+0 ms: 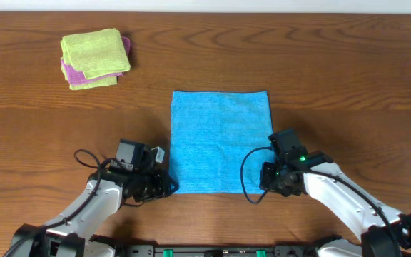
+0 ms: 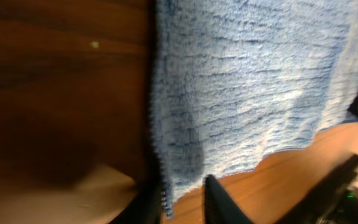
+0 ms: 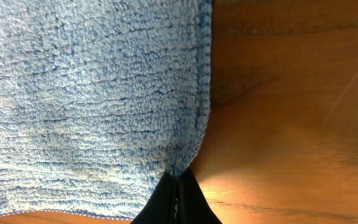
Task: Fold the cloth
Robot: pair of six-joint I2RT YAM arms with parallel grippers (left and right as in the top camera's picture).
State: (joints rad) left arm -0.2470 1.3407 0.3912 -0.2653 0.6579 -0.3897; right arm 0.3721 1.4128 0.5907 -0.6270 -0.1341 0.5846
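One bench: brown wooden bench (image 1: pixel 334 57), carrying everything in view.
Cloth: sky-blue square terry cloth (image 1: pixel 220 143), flat and unfolded at the middle, with one edge toward the robot.
Stack: folded lime-green and purple cloths (image 1: pixel 95 58), far left, well apart from the work.
Right tool: right tool (image 1: pixel 266 182) is closed, pinching the near-right corner.
Left tool: left tool (image 1: pixel 168 187) has its jaws apart astride the near-left corner, not yet clamped.
Key relation: the cloth stretches away from both tools, each arm at its own near corner. The fold line probably runs left to right, near edge carried to far edge.
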